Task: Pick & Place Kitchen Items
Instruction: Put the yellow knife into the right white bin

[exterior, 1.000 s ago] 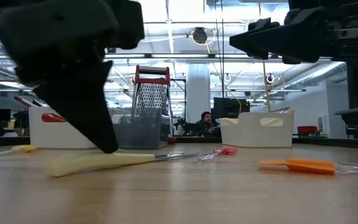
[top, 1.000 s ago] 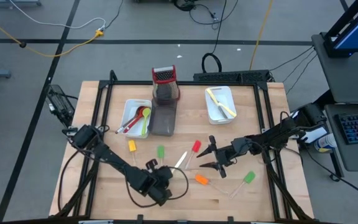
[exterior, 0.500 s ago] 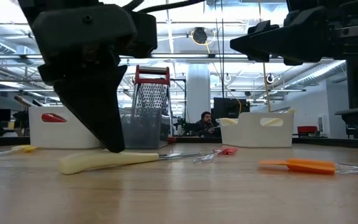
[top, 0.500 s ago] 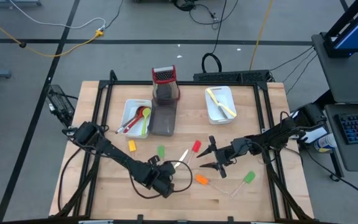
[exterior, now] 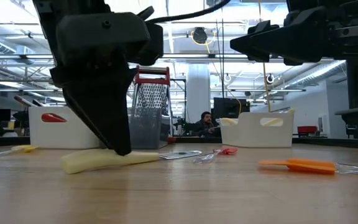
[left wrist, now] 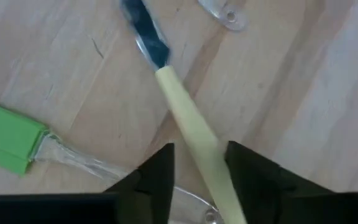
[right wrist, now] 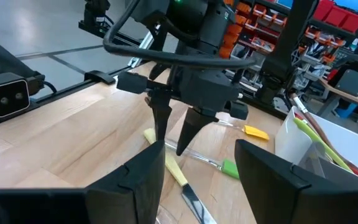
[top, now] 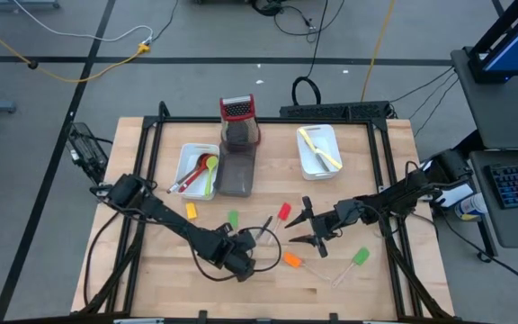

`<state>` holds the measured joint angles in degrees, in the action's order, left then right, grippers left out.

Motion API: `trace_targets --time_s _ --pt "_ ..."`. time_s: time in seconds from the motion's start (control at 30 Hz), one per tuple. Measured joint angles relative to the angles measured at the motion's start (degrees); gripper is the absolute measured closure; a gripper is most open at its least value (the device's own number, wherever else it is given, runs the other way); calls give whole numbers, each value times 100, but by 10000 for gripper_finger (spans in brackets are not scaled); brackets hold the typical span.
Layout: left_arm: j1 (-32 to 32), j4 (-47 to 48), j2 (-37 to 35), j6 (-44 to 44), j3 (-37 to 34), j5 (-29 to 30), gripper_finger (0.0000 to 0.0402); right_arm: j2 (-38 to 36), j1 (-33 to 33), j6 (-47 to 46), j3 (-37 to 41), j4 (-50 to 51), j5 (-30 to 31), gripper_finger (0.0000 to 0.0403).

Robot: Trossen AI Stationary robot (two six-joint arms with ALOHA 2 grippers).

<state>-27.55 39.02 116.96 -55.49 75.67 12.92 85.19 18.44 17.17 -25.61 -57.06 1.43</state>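
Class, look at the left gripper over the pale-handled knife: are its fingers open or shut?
Open. In the left wrist view the left gripper has its two fingers spread either side of the pale-handled knife, which lies flat on the table.

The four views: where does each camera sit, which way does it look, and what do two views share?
High view: above, looking straight down on the table; both arms show, left gripper at the knife, right gripper waiting nearby.
Low view: at table-top height, looking level toward the grater and the room; left gripper stands at the knife.
Left wrist view: on the left arm, looking down; its fingers straddle the knife handle.
Right wrist view: on the right arm, facing the left gripper; own fingers in front.
Shared: all four show the knife.
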Motion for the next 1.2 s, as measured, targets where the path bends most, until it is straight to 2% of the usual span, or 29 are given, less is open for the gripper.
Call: trace_targets --time_s 0.17,0.37,0.5,0.77,0.93,1.2 --pt "13 33 13 -5 -8 -152 198 0 0 0 0 0 0 216" --pt "6 18 13 -154 -8 -137 193 0 0 0 0 -1 -1 216" --pt "6 37 13 -316 -11 -102 231 0 0 0 0 0 -2 216" --pt "26 51 13 -331 -10 -81 362 0 0 0 0 0 -2 216" --pt "46 -28 -87 -242 -15 77 363 0 0 -23 0 12 0 216" --pt "236 23 -716 350 -25 1152 362 0 1 -368 0 70 0 216"
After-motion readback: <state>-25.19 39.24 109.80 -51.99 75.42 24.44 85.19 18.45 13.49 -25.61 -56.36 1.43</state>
